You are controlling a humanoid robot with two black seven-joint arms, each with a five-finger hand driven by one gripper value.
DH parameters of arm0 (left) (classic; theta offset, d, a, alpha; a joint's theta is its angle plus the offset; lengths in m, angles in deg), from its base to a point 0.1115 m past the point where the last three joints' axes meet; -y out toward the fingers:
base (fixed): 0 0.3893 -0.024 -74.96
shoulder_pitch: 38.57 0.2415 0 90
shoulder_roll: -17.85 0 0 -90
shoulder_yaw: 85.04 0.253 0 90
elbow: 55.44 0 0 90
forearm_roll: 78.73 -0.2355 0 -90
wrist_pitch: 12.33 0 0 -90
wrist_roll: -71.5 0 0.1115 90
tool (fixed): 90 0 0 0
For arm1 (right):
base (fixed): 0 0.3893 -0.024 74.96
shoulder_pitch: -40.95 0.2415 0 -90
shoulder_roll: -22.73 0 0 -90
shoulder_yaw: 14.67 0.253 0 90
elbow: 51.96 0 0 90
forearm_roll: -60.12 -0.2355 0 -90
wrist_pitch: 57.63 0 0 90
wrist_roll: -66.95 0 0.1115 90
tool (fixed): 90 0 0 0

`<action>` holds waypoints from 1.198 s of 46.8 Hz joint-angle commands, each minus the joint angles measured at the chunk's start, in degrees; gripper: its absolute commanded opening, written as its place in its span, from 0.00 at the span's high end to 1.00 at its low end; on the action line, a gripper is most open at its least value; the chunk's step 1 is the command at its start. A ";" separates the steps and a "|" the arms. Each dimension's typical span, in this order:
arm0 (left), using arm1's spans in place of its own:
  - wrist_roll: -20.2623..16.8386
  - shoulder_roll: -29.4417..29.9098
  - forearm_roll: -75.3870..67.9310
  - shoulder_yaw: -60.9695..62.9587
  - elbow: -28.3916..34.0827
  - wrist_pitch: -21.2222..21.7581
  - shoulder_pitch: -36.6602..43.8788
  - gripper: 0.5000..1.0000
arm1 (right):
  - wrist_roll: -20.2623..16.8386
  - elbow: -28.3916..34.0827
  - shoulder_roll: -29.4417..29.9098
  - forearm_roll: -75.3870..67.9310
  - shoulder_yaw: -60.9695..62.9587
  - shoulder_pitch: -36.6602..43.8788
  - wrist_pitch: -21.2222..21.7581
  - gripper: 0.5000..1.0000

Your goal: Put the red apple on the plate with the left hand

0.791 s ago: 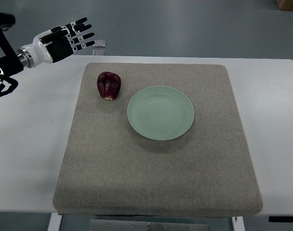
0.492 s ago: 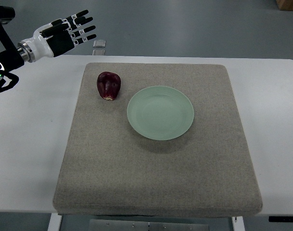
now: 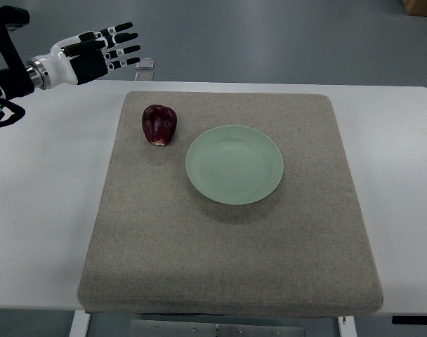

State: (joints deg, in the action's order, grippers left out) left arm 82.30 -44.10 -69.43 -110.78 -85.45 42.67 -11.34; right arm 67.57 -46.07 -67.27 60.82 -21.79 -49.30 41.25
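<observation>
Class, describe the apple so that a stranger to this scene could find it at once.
A grey mat covers the middle of the white table. The apple sits near its far left corner, just left of the green plate. It is the only dark red, rounded thing there.

My left hand (image 3: 94,55) is black with white plates. Below it to the right the apple (image 3: 159,125) is dark red, the plate (image 3: 234,164) beyond pale green, both on a speckled grey-beige mat (image 3: 227,267) over a white table (image 3: 45,210).
</observation>
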 commanded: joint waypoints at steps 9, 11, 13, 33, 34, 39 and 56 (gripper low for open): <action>-0.34 0.68 -20.88 0.16 -0.49 0.00 -3.85 0.01 | 0.00 0.00 0.00 0.00 0.00 -0.01 0.00 0.07; -0.43 0.69 -23.26 0.25 -0.40 0.00 -4.11 0.02 | 0.00 0.00 0.00 0.00 0.00 -0.01 0.00 0.07; -0.69 0.60 -25.54 0.34 -0.40 0.00 -4.20 0.02 | 0.00 0.00 0.00 0.00 0.00 -0.01 0.00 0.07; -20.11 3.41 -58.50 0.69 -9.27 0.00 -5.17 0.04 | 0.00 0.00 0.00 0.00 0.00 -0.01 0.00 0.07; -20.81 3.50 -59.73 0.69 -9.97 0.00 -5.17 0.05 | 0.00 0.00 0.00 0.00 0.00 -0.01 0.00 0.07; -22.22 4.29 -65.00 1.65 -12.96 0.00 -4.91 0.05 | 0.00 0.00 0.00 0.00 0.00 -0.01 0.00 0.07; -26.97 3.59 -83.38 9.21 -18.33 9.95 -4.56 0.05 | 0.00 0.00 0.00 0.00 0.00 -0.01 0.00 0.07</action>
State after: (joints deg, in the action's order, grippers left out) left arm 55.75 -40.12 -150.86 -101.88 -103.81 51.51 -16.07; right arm 67.56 -46.07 -67.27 60.82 -21.79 -49.32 41.24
